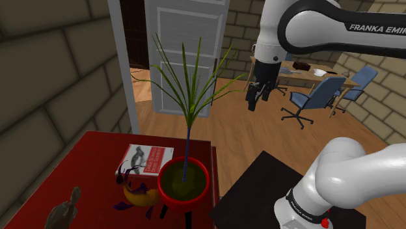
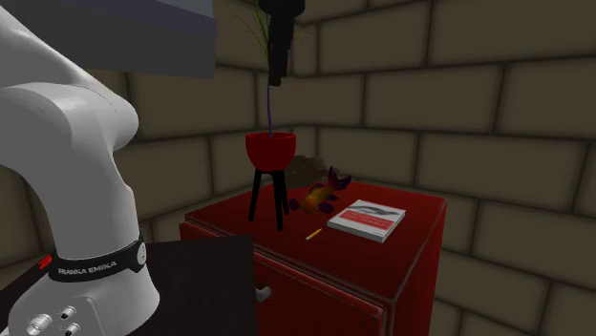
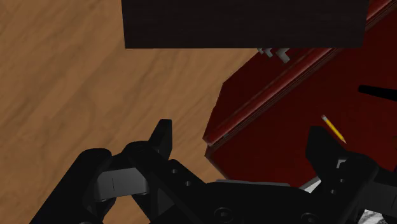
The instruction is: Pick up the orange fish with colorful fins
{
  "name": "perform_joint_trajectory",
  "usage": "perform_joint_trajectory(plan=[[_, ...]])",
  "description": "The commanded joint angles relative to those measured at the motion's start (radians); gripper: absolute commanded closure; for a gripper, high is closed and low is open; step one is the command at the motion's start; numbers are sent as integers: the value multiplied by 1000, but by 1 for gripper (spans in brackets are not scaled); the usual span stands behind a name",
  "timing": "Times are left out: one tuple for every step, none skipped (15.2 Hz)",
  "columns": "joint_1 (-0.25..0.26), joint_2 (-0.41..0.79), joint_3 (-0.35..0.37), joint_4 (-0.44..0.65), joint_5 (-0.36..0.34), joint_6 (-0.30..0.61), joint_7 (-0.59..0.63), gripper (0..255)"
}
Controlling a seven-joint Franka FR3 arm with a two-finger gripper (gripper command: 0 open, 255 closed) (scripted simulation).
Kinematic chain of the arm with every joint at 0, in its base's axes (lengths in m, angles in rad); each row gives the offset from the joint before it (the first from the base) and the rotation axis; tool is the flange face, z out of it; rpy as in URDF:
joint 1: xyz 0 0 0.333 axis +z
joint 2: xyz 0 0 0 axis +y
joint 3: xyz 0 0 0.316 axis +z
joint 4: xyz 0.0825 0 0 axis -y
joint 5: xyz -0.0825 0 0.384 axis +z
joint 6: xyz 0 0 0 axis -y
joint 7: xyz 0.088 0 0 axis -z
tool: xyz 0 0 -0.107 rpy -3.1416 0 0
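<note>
Gripper (image 1: 257, 91) hangs high, fingers spread wide w/ nothing between them, so it's open & empty. Under it in the wrist view: wood floor (image 3: 70, 95) on one side, a corner of the red cabinet (image 3: 273, 146) on the other. So it's roughly over the cabinet's edge, well above the top.

Biggest thing on that top is the potted plant (image 1: 184, 181): red pot on a black stand, long green blades fanning up to abt gripper height. It sits between gripper and target. Next in size, a book (image 1: 146, 159), lying flat, beside the pot. A small dark figurine (image 1: 65, 209) is farther off again.

Now the one that matters: the orange fish (image 1: 135, 192), purple fins, lying on the cabinet top just beside the pot's stand, on the side away from the gripper and far below it. It's near the book, can't tell if touching. Smallest is a yellow pencil (image 3: 333, 128) by the cabinet edge, the closest item to the gripper.

Step in hand, I reckon, is the approach; nothing grasped yet. To do it well: don't drop thru the leaves, swing round the pot and come down from above the fish. Keep the fingers wide, line them across the body rather than the fins, and stay clear of the stand's legs. Fins look thin, prob. poor to pinch.
</note>
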Motion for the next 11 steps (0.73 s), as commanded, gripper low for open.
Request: perform_joint_trajectory(plan=[[0, 0, 0, 0, 0, 0, 0, 0], [7, 10, 12, -15, 14, 28, 16, 0], [14, 22, 25, -28, 27, 57, 31, 0], [21, 35, 38, -41, 40, 86, 46, 0], [28, 49, 51, -52, 53, 116, 61, 0], [35, 65, 64, -62, 65, 146, 76, 0], [41, 83, 77, -71, 77, 176, 91, 0], [48, 101, 90, -78, 88, 206, 105, 0], [55, 121, 104, -84, 99, 236, 120, 0], [61, 142, 117, -89, 110, 267, 134, 0], [68, 165, 131, -92, 120, 298, 148, 0]])
